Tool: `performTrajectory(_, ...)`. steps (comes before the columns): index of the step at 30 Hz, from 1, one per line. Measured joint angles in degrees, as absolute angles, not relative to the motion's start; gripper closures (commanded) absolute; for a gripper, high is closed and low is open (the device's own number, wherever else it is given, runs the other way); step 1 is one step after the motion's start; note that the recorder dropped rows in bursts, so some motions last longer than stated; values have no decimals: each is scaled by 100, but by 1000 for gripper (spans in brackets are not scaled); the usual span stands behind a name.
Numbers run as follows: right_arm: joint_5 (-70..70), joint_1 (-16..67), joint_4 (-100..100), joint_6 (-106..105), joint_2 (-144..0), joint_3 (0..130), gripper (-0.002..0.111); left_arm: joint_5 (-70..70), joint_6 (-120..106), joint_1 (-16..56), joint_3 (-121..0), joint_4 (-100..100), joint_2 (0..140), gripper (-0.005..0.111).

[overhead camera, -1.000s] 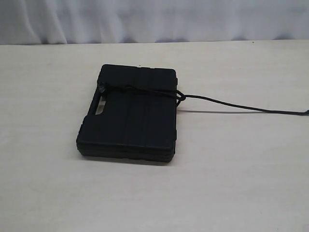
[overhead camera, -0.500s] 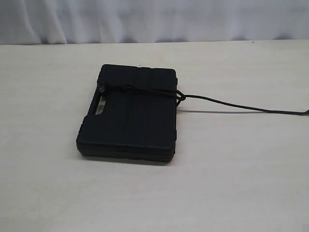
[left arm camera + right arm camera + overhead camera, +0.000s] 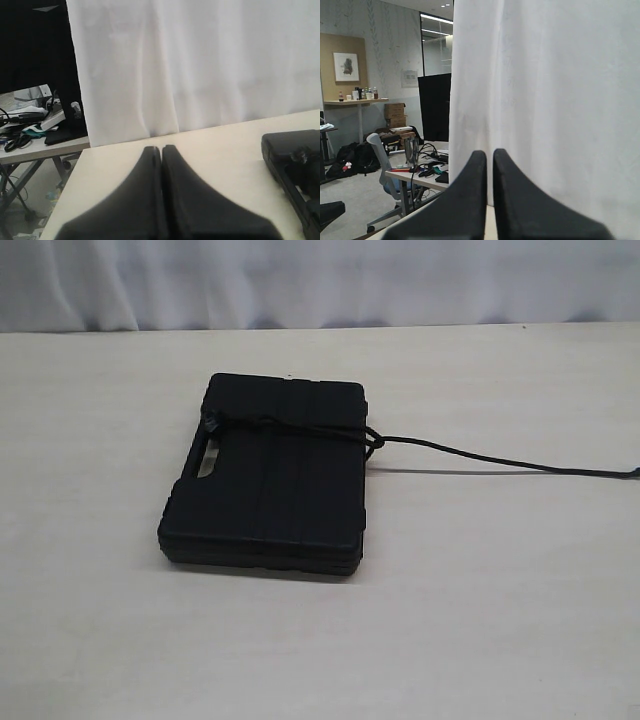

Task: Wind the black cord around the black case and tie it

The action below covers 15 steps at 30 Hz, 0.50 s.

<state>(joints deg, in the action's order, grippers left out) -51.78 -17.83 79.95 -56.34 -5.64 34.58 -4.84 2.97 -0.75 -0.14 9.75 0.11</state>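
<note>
You are looking at the black case (image 3: 265, 475) lying flat on the surface (image 3: 480, 620). The black cord (image 3: 480, 457) is crossing its lid near the far end and bunching into a knot (image 3: 374, 438) at the right edge, with the tail trailing off rightward. Your left gripper (image 3: 161, 148) and right gripper (image 3: 490, 152) are hanging clear, both clenched on nothing. The tie is looking nearly done, so if you are snugging it, be taking the tail close to the knot and pulling level while the left is steadying the case.
</note>
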Motion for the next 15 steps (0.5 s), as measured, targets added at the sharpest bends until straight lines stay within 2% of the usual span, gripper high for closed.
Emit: performTrajectory(15,-5178,-1783,7995,-5634,-564,3458,104,-1407,297,-75,-14,978,11,107)
